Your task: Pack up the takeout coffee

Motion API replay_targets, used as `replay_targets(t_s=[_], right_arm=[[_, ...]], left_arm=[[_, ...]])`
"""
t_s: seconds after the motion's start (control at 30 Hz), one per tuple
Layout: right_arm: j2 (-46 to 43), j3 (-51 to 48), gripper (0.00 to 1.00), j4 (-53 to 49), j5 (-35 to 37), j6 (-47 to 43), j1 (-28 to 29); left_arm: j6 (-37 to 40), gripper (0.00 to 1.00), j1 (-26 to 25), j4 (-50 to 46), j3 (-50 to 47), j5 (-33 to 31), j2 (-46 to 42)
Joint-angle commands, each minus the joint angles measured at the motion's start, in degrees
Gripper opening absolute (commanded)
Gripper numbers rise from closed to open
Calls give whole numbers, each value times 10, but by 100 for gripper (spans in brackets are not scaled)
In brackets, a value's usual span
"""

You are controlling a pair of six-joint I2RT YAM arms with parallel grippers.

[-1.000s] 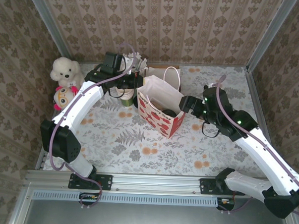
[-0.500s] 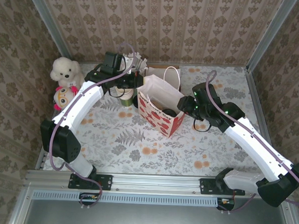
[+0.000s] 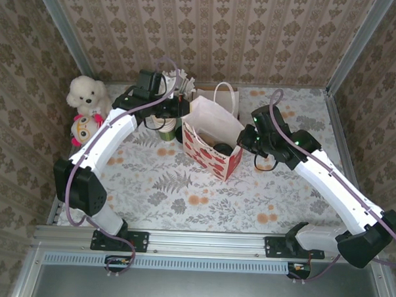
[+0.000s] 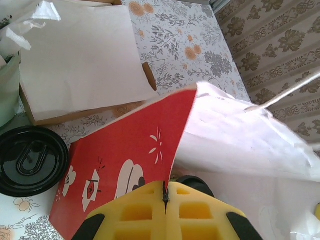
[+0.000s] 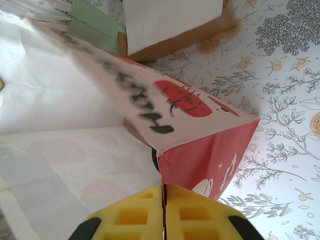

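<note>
– At the middle of the bench (image 3: pixel 176 187), what have you got?
– From overhead I see the red paper bag (image 3: pixel 207 155) standing open, white inside. My left hand (image 4: pixel 165 200) is clamped on its rim at the bag's 10 o'clock corner. On that wrist camera the yellow fingers press together with the red edge pinched in the seam. My right hand (image 5: pixel 162 200) is closed the same way on the corner near 3 o'clock.
– And the coffee?
– Low inside the bag, toward 4 o'clock, there's a dark round top. I take it for the takeout coffee (image 3: pixel 222 148). The bag's walls hide its sides, so I see no green. On the left wrist camera it's only a black arc behind my fingers.
– The lid?
– A round black lid (image 4: pixel 30 160) sits outside, just beside the bag's red wall, at 8 o'clock in the left wrist picture and clipped by the frame edge. I can't tell whether bench or cup is under it.
– Anything else?
– Green cups (image 3: pixel 164 134) at the bag's 9 o'clock, half under my left arm, so I can't count them. The bag's lettering on the right wrist camera is too blurred to read.
</note>
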Motion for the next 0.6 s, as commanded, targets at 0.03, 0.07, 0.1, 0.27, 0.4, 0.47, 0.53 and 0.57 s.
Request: replay_targets(t_s=[0.03,0.07,0.1,0.27,0.4,0.47,0.53,0.57], right_arm=[[6,27,0,-29,-3,-23,-1],[7,30,0,-35,-3,-28,-4],[8,34,0,-40,-4,-37,-6],[24,68,0,-77,-25,-98,-27],[29,81,0,-92,-50,-155,-57],[31,84,0,-91,-73,-174,-79],[38,92,0,-89,-97,-195,-99],[44,99,0,-91,-107,-211,-108]], left_arm=[[-23,3,-1,33,-24,19,-40],[-27,5,-1,41,-29,24,-43],[-30,7,-1,46,-33,30,-46],[-34,34,1,80,-56,52,-73],[-46,65,6,145,-92,102,-109],[-53,77,7,177,-114,116,-131],[-55,90,12,196,-137,112,-156],[-56,96,14,200,-148,98,-170]])
